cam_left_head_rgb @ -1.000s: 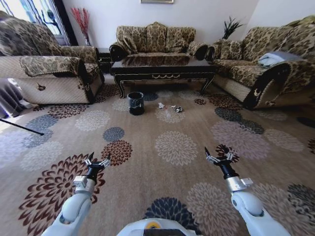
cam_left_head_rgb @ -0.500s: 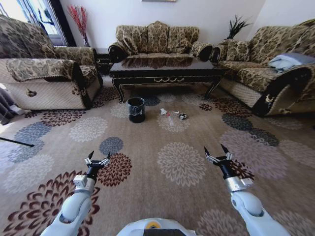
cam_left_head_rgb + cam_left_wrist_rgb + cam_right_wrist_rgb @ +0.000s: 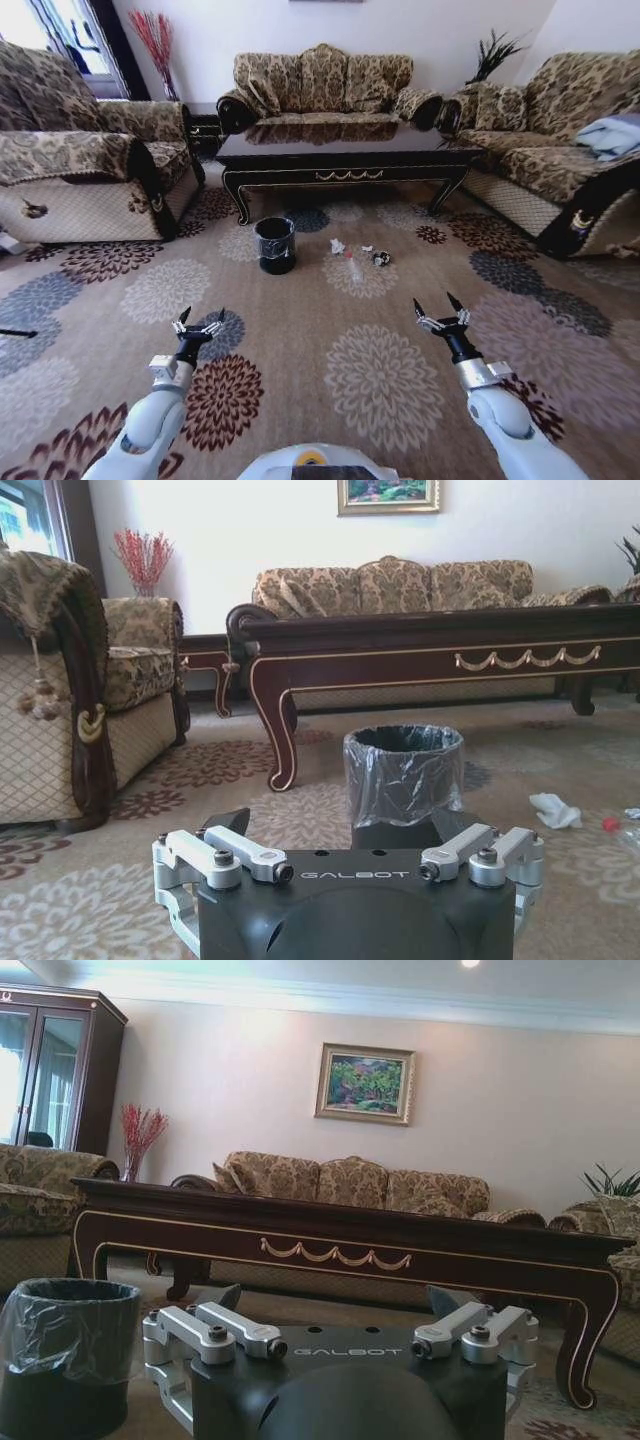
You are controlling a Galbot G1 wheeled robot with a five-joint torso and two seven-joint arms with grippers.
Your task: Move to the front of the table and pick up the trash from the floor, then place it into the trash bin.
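Observation:
The glossy black table (image 3: 345, 160) with gold trim stands ahead between the sofas. In front of it on the patterned floor (image 3: 300, 300) stands the black trash bin (image 3: 275, 244) with clear plastic around it. To its right lies the trash: a white paper wad (image 3: 338, 246), a clear bottle (image 3: 354, 268) and a dark scrap (image 3: 380, 259). My left gripper (image 3: 200, 318) and right gripper (image 3: 438, 306) hang open and empty over the carpet, well short of the trash. The left wrist view shows the bin (image 3: 403, 775) and a paper wad (image 3: 555, 810) beyond the left gripper (image 3: 340, 825).
Patterned sofas flank the table: one at the left (image 3: 80, 170), one behind (image 3: 320, 85), one at the right (image 3: 560, 150). The right wrist view shows the table's apron (image 3: 340, 1235) and the bin (image 3: 65, 1340). Open carpet lies between me and the trash.
The whole view has shifted: the camera has come closer, so the table, bin and trash appear larger and lower. Both arms hold the same pose, grippers still open.

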